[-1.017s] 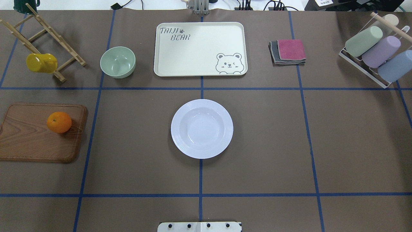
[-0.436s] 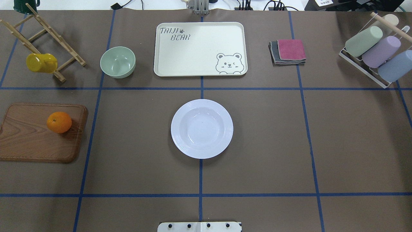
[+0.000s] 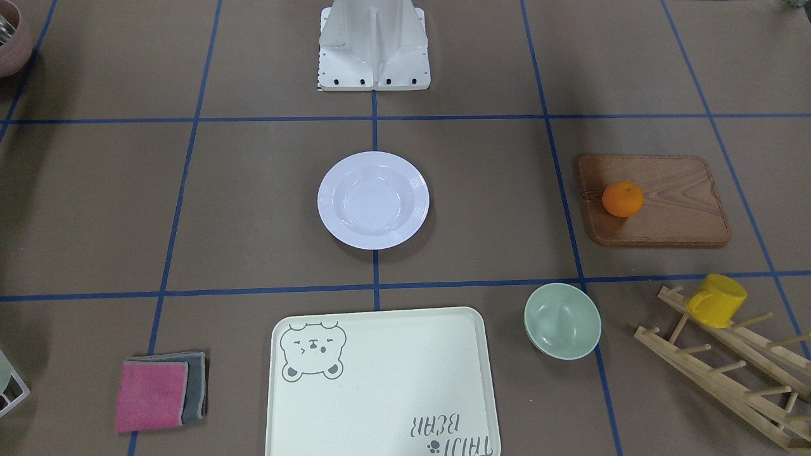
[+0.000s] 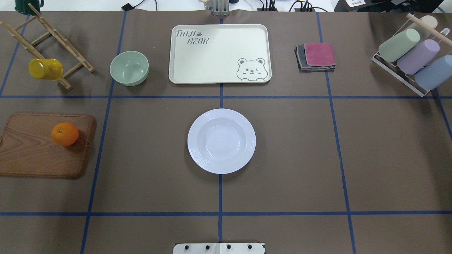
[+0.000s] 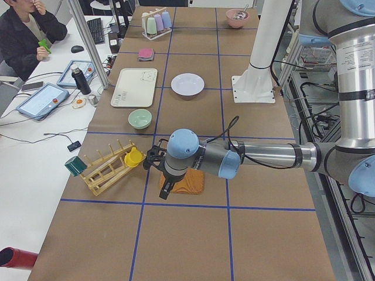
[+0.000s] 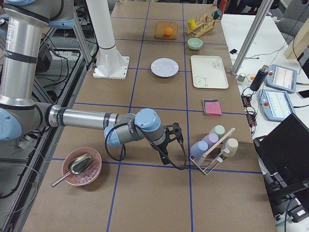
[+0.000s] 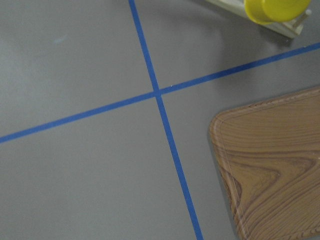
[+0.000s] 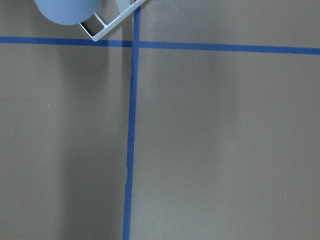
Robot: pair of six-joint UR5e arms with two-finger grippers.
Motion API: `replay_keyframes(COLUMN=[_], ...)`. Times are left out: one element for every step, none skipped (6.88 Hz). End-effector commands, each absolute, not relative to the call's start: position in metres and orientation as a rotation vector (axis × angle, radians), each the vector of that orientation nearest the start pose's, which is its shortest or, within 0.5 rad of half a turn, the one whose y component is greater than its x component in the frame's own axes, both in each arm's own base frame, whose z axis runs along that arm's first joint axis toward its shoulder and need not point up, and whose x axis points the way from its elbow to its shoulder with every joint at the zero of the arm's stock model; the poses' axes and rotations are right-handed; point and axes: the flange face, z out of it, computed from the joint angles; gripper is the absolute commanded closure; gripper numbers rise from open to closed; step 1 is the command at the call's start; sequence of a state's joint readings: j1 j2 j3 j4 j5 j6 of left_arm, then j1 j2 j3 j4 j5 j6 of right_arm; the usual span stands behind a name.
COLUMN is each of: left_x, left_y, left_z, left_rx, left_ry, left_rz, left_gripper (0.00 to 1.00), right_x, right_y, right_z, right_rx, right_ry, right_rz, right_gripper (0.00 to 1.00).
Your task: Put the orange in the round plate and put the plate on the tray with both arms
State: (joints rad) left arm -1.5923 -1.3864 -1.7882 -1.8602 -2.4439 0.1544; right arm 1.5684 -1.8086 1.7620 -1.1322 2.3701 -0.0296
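The orange (image 4: 64, 134) rests on a brown wooden board (image 4: 31, 151) at the table's left side. Alone at the table's middle stands the white round plate (image 4: 221, 141), with nothing in it. Beyond it lies the cream bear tray (image 4: 219, 53), also bare. Neither arm enters the overhead or front view. The left gripper (image 5: 163, 190) hangs over the board's end in the exterior left view, hiding the orange there; it is open. The right gripper (image 6: 163, 155) hovers near the cup rack (image 6: 212, 145) in the exterior right view, also open.
A pale-green bowl (image 4: 129, 67) sits left of the tray, folded cloths (image 4: 316, 56) to its right. A wooden rack with a yellow mug (image 4: 45, 68) stands far left. A pink bowl with a spoon (image 6: 81, 166) and a seated person (image 5: 26, 35) show at the sides.
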Motion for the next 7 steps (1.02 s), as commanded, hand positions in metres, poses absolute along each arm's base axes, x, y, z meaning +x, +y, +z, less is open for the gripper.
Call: replay_keyframes(left_x=[-0.034, 0.005, 0.029, 0.056, 0.107, 0.146, 0.172], left_y=[-0.436, -0.450, -0.450, -0.454, -0.455, -0.459, -0.460], left_z=[0.563, 0.545, 0.539, 0.536, 0.533, 0.522, 0.513], left_rx=[0.423, 0.393, 0.364, 0.346, 0.342, 0.330, 0.314], left_ry=[1.000, 1.027, 1.047, 0.989, 0.918, 0.894, 0.898], left_rz=[0.334, 0.381, 0.366, 0.313, 0.268, 0.219, 0.214], left_gripper=[0.01, 0.01, 0.01, 0.01, 0.01, 0.01, 0.01], right_x=[0.027, 0.015, -0.001, -0.023, -0.053, -0.087, -0.105], right_y=[-0.430, -0.432, -0.432, -0.433, -0.432, -0.432, -0.430], right_z=[0.585, 0.576, 0.569, 0.557, 0.542, 0.536, 0.536], right_rx=[0.490, 0.489, 0.476, 0.455, 0.419, 0.376, 0.371], right_ry=[-0.815, -0.875, -0.903, -0.926, -0.903, -0.877, -0.841], right_rz=[-0.315, -0.332, -0.312, -0.261, -0.196, -0.130, -0.110], right_gripper=[0.00, 0.00, 0.00, 0.00, 0.00, 0.00, 0.00])
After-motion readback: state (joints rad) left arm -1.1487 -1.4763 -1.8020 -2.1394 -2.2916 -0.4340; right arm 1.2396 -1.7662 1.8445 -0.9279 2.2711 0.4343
